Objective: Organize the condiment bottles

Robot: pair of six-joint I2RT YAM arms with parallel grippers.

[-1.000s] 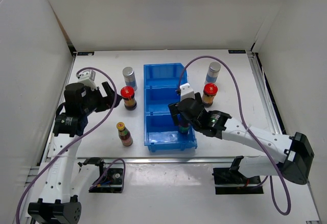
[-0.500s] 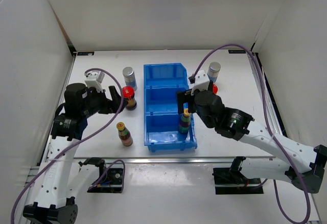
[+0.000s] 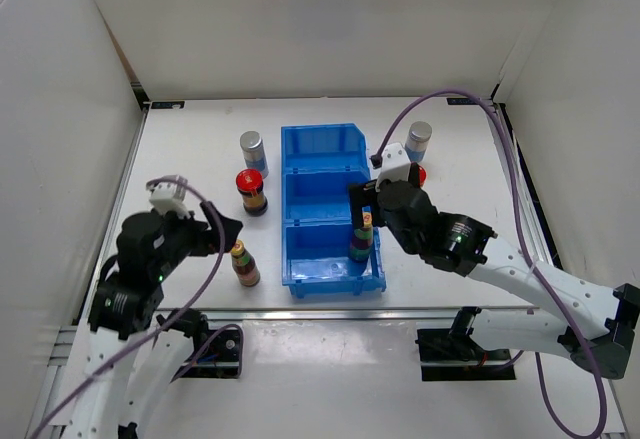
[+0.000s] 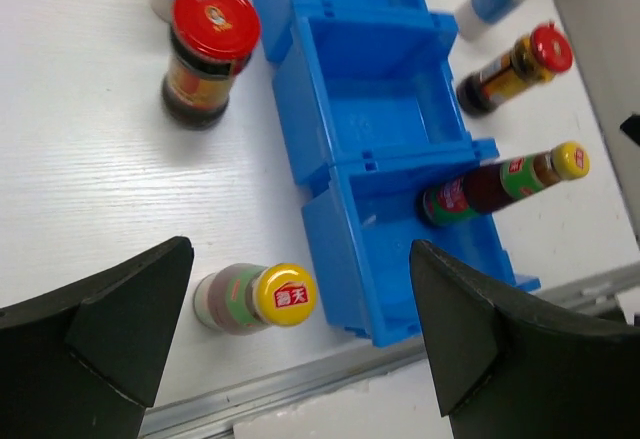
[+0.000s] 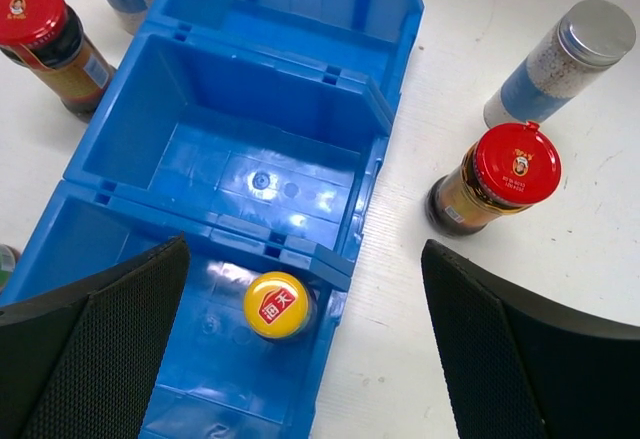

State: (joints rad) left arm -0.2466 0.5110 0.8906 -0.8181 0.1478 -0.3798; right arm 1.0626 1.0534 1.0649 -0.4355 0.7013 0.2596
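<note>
PROG 1/6 — yellow-cap bottle (image 5: 276, 305) upright in bin (image 3: 285, 199), near compartment | R end effector (image 5: 303, 249) spread above it, empty | L end effector (image 4: 300, 259) spread over 2nd yellow-cap (image 4: 258, 297) on table (image 3: 190, 169), prob next pick | red-caps (image 3: 251, 191), silver-caps (image 3: 253, 147) loose beside bin — 5 to go

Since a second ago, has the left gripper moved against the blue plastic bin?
Yes. The left gripper drew nearward along the blue plastic bin, from its middle compartment to its nearest.
</note>
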